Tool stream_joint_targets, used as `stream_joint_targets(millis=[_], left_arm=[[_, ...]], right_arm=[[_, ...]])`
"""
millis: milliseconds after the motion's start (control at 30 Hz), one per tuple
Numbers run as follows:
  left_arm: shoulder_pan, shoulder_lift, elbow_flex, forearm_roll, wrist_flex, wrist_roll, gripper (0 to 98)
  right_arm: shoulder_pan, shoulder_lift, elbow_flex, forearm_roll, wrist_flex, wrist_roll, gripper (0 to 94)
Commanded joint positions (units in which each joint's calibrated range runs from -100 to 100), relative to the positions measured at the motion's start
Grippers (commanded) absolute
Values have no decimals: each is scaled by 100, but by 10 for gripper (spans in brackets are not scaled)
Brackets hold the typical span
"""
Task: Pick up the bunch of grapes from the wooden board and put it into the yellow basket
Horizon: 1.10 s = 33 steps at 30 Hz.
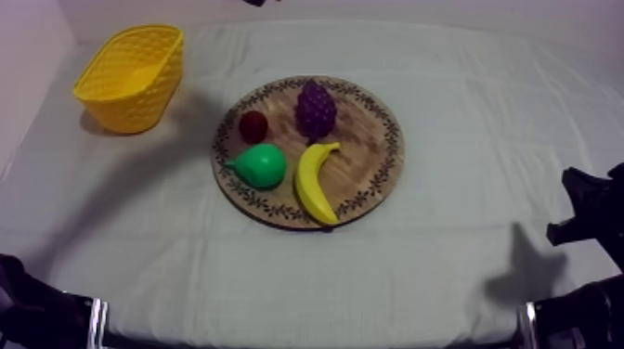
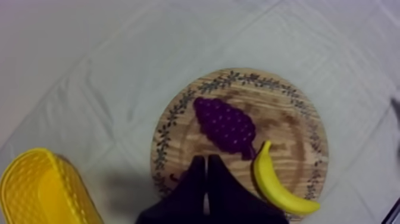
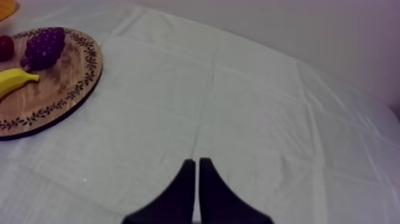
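- The bunch of grapes [image 1: 316, 109]: purple, knobbly, lying on the far part of the round wooden board [image 1: 367, 148].
- The yellow basket [image 1: 139, 107]: upright, off to my left, well apart from the board.

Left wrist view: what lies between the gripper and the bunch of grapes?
Bare wood of the wooden board, as the left wrist view shows. The left gripper, shut, points at the bunch of grapes; the banana lies off to one side.

Closed right end effector [image 3: 197, 161] above cloth [image 3: 238, 107], apart from wooden board [image 3: 65, 83]
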<state>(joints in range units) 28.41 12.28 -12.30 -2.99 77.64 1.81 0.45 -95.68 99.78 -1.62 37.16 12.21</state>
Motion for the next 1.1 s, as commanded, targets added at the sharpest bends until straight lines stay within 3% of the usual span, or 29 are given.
stream_joint_targets(millis=[0, 400, 567, 700, 867, 1067], left_arm=[[25, 162, -327, 3, 192, 55, 0], [98, 489, -575, 50, 436, 187, 0], [106, 474, -543, 25, 454, 402, 0], [126, 480, -460, -107, 706, 857, 0], [159, 535, -387, -187, 1048, 1765, 0], [235, 638, -540, -214, 1916, 2508, 1]], right_arm=[[0, 0, -1, -2, 2, -3, 5], [0, 0, -1, -2, 2, -3, 5], [0, 0, -1, -2, 2, -3, 5], [0, 0, -1, -2, 2, -3, 5], [0, 0, -1, -2, 2, -3, 5], [0, 0, -1, -2, 2, 1, 5]])
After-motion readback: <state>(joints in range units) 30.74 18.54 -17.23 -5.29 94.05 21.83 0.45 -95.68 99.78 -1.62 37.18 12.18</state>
